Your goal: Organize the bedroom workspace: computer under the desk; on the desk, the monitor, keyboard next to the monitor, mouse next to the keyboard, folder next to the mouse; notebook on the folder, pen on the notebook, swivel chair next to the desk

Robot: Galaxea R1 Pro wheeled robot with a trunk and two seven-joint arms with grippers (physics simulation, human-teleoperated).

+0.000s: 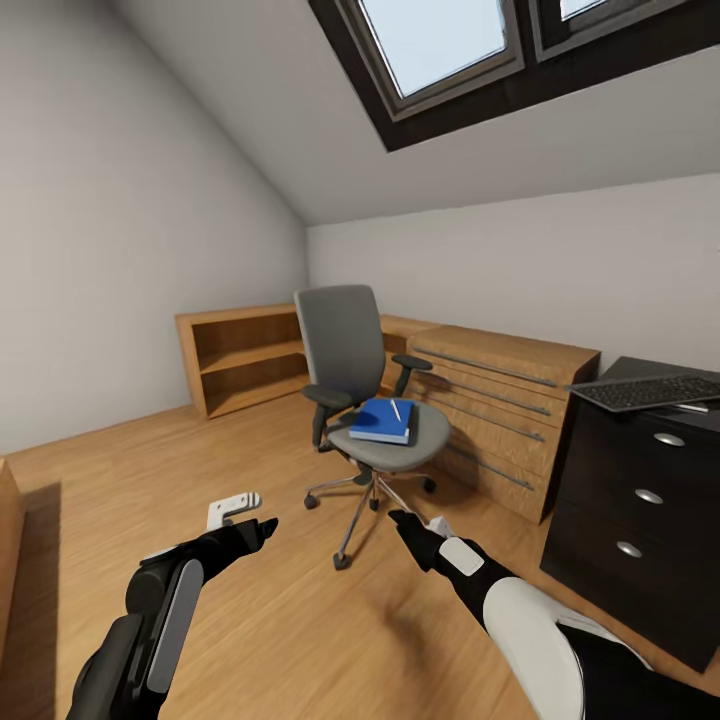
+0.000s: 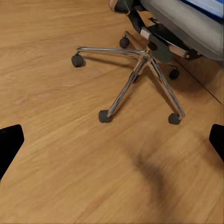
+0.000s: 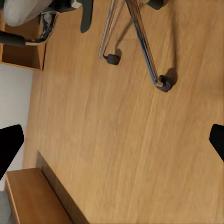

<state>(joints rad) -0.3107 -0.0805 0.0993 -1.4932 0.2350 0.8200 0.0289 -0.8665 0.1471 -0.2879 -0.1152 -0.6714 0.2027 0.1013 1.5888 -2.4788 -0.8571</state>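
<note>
I'm facing the swivel chair (image 1: 365, 400), which stands on the wood floor out in the room, apart from the worktop (image 1: 640, 375) at my right. The folder (image 1: 381, 421) lies on the chair seat, around its middle, with a thin white pen (image 1: 396, 409) resting on top of it. I can't make out a notebook in that pile from here.

On the worktop, the keyboard (image 1: 655, 391) sits near the front edge, above the black drawers. Whether a monitor or mouse is beside it, I can't tell; that part is cut off at the frame's edge.

My left hand (image 1: 262, 528) hovers low over the floor, short of the chair's chrome base (image 2: 135, 77), its fingers spread apart and holding nothing. My right hand (image 1: 405, 522) hangs the same way, fingers apart and empty, just short of the base on the other side.

By my reckoning most of the job is left: the folder is still to move to the worktop, the notebook and pen still to stack on it, and the chair still to be pushed in beside the worktop. The keyboard alone looks placed.
</note>
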